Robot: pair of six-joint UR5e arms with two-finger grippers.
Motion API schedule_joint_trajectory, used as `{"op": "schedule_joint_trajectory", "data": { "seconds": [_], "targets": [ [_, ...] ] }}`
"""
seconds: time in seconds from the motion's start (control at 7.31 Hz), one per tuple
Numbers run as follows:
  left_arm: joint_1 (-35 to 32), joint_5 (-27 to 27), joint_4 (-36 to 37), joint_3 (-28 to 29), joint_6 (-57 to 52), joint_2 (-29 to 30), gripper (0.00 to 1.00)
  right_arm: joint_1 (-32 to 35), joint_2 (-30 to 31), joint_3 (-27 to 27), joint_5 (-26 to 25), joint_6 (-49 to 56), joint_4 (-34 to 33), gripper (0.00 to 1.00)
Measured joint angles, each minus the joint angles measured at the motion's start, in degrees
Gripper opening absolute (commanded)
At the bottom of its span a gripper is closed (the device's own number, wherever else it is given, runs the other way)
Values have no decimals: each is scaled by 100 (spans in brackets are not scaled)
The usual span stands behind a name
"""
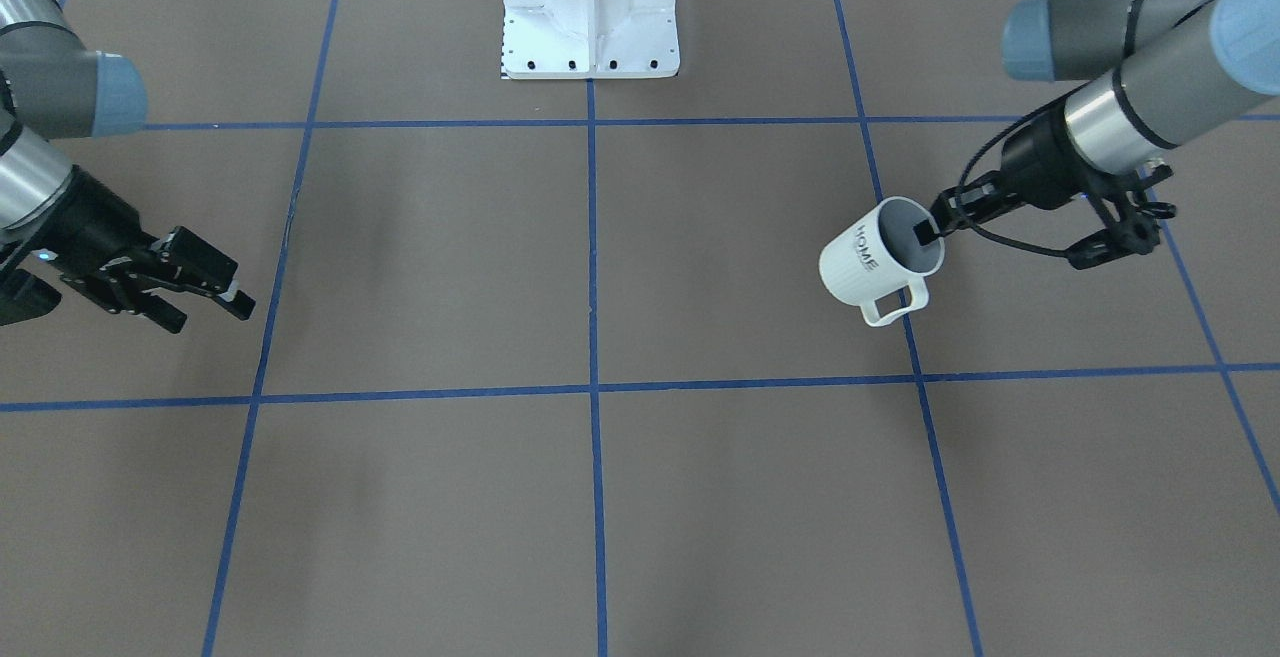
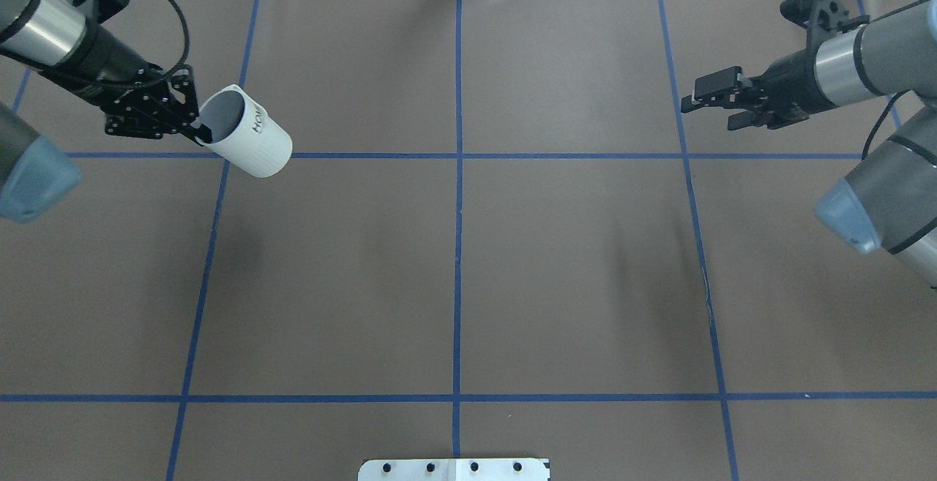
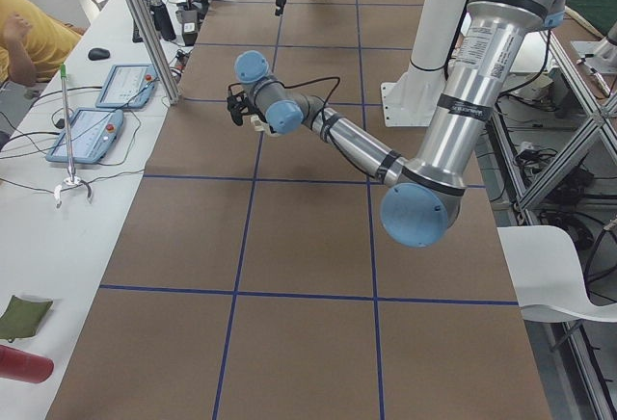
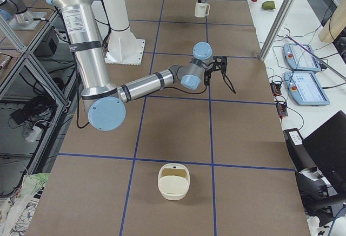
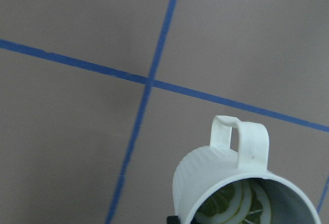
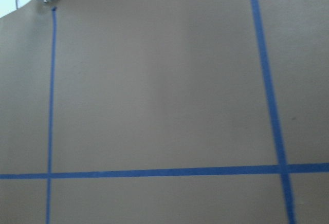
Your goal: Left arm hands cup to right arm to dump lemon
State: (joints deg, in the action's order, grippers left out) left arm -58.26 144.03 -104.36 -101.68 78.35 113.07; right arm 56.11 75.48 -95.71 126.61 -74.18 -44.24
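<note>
My left gripper (image 2: 199, 129) is shut on the rim of the white cup (image 2: 250, 142) and holds it tilted above the table at the far left. In the front-facing view the cup (image 1: 873, 262) shows its "HOME" lettering, its handle pointing down, with one finger (image 1: 927, 231) inside the mouth. The left wrist view shows the cup (image 5: 226, 175) with the yellow-green lemon (image 5: 226, 206) inside it. My right gripper (image 2: 708, 106) is open and empty, far off at the right side, pointing toward the cup; it also shows in the front-facing view (image 1: 205, 305).
The white robot base (image 1: 590, 17) stands at the table's middle edge. A cream white basket-like container (image 4: 174, 181) sits on the table in the exterior right view. Blue tape lines grid the brown table. Tablets and cables lie on the side bench (image 3: 92, 131).
</note>
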Motion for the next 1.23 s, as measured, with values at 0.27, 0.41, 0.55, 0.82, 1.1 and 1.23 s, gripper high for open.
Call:
{"op": "schedule_joint_trajectory", "data": {
  "seconds": [0.27,0.41,0.55,0.82,1.1,1.23],
  "targets": [
    [355,-291,904,20,602,942,0,-588,-163,-314,-898,-491,308,100],
    [566,-584,1629,46,673,1443,0,-1004,-182,-525,-1655,-520,345,100],
    [792,-901,2300,84,697,1908,0,-1532,-198,-681,-2570,-460,358,100],
    [1048,-1177,2988,180,707,2379,0,-2466,-317,-769,-4090,293,349,100],
    [1140,-1281,3152,531,893,2695,0,-3298,-446,-770,-5543,1157,249,100],
    [1153,-1318,3203,886,1085,2984,0,-3681,-524,-765,-6222,1444,129,100]
  ]
}}
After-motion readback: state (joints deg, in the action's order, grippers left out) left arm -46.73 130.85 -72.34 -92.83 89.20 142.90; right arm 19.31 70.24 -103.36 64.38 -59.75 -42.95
